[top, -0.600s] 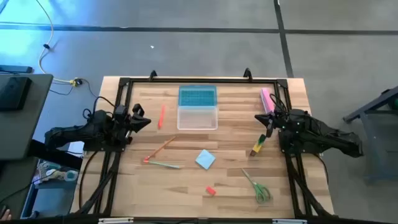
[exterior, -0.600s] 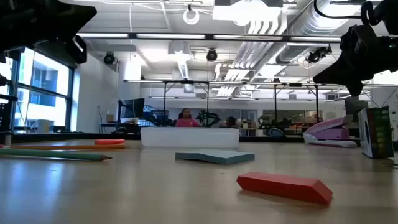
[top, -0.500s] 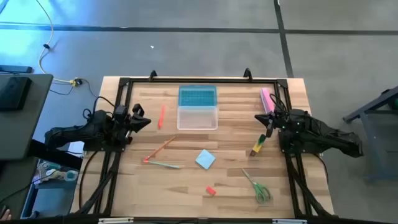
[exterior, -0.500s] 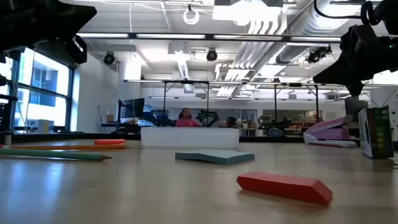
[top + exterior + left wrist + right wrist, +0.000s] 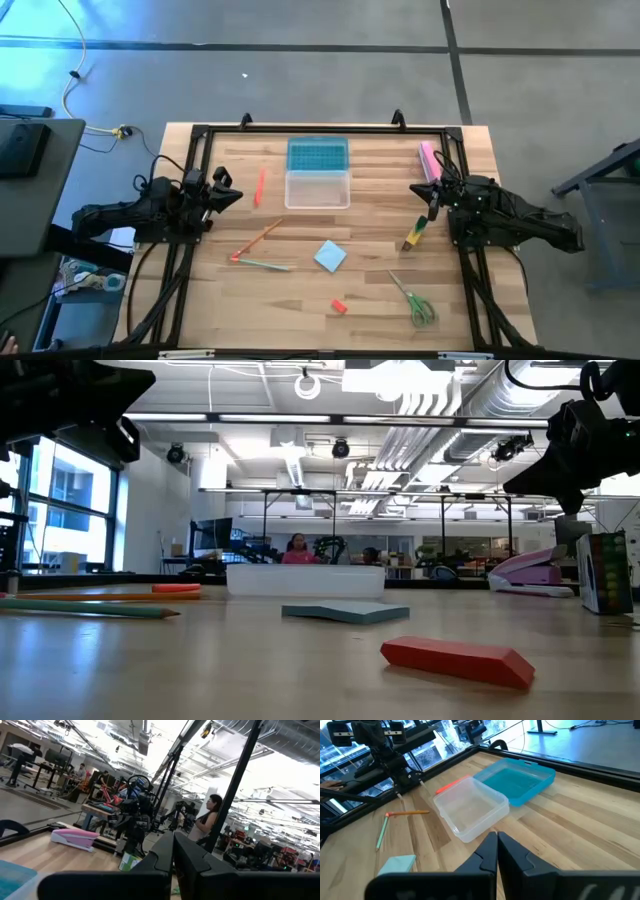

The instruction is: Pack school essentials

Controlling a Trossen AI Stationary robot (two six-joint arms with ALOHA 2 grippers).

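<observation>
The school essentials lie scattered on the wooden table in the high view: an orange-red pen (image 5: 260, 186), two thin pencils (image 5: 258, 250), a light-blue notepad (image 5: 330, 256), a small red eraser (image 5: 339, 306), green-handled scissors (image 5: 414, 300) and a yellow-and-green crayon box. A clear plastic box (image 5: 317, 189) sits open beside its blue lid (image 5: 317, 154). My left gripper (image 5: 228, 190) hovers shut over the table's left side. My right gripper (image 5: 430, 196) hovers shut over the right side, just above the crayon box. Neither touches anything.
A pink bar-shaped item (image 5: 429, 160) lies near the far right corner. A black frame (image 5: 200, 135) borders the table. Bare wood lies along the near edge (image 5: 270, 320). People stand in the room beyond the table.
</observation>
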